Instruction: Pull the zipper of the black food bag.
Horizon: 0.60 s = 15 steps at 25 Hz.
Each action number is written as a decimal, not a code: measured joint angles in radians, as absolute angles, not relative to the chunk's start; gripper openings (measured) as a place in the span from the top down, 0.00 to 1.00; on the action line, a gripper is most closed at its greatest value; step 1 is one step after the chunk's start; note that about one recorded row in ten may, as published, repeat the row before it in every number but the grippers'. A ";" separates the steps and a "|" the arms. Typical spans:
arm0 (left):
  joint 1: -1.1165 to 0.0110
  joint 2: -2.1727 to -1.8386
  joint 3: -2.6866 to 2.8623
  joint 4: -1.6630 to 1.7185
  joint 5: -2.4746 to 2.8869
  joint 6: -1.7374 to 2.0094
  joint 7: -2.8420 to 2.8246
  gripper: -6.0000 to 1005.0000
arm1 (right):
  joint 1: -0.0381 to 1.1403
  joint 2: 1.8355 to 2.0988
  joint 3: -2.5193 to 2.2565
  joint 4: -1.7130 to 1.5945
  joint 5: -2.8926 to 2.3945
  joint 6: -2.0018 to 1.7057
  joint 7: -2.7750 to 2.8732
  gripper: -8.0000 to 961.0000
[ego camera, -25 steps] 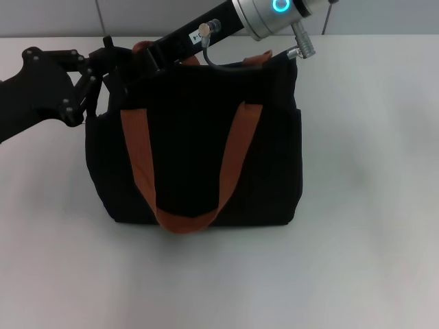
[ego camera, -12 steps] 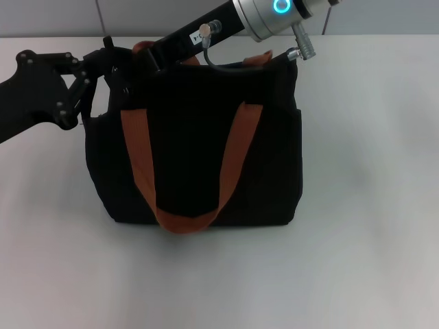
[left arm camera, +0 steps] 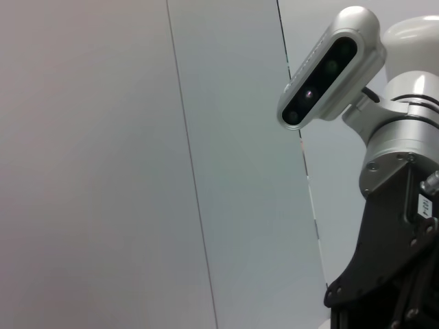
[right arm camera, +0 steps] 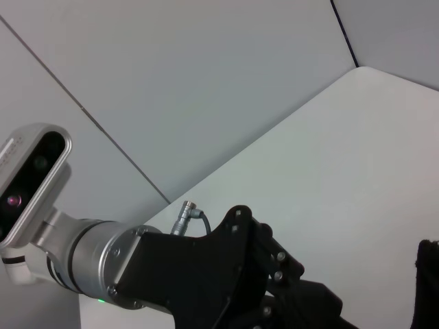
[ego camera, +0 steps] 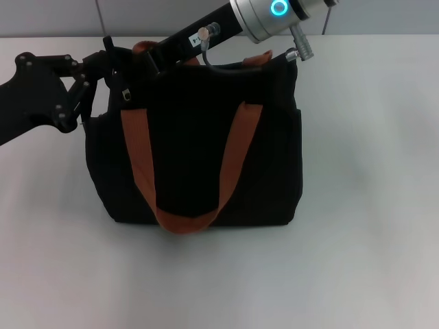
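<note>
Black fabric food bag (ego camera: pixel 195 147) stands upright mid-worktop (ego camera: pixel 370 260); soft, will likely sag when tugged. Silver zipper (ego camera: pixel 126 94) pull hangs at its top left corner, beside left gripper (ego camera: pixel 110 65). Right gripper (ego camera: pixel 147 58) over top edge. Jaws' states: left nearly shut, right cannot tell. Pinch the tab itself.

Left pincer (ego camera: pixel 110 65) reaches in from the left; right pincer (ego camera: pixel 140 58) (fingers hidden) crosses from above.

We can read no text anywhere; a small white label on the right arm (ego camera: pixel 194 40) carries marks too small to make out.
</note>
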<state>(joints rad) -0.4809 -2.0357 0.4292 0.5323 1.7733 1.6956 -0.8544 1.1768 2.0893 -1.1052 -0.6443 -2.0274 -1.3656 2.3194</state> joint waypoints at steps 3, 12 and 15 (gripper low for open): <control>-0.481 -2.036 0.428 0.532 1.773 1.692 -0.854 0.95 | 1.178 2.089 -1.106 -0.644 -2.026 -1.370 2.319 0.71; -0.477 -2.036 0.425 0.532 1.773 1.692 -0.854 0.95 | 1.175 2.089 -1.106 -0.652 -2.022 -1.376 2.318 0.79; -0.477 -2.036 0.425 0.532 1.773 1.695 -0.854 0.95 | 1.174 2.089 -1.106 -0.648 -2.018 -1.375 2.318 0.81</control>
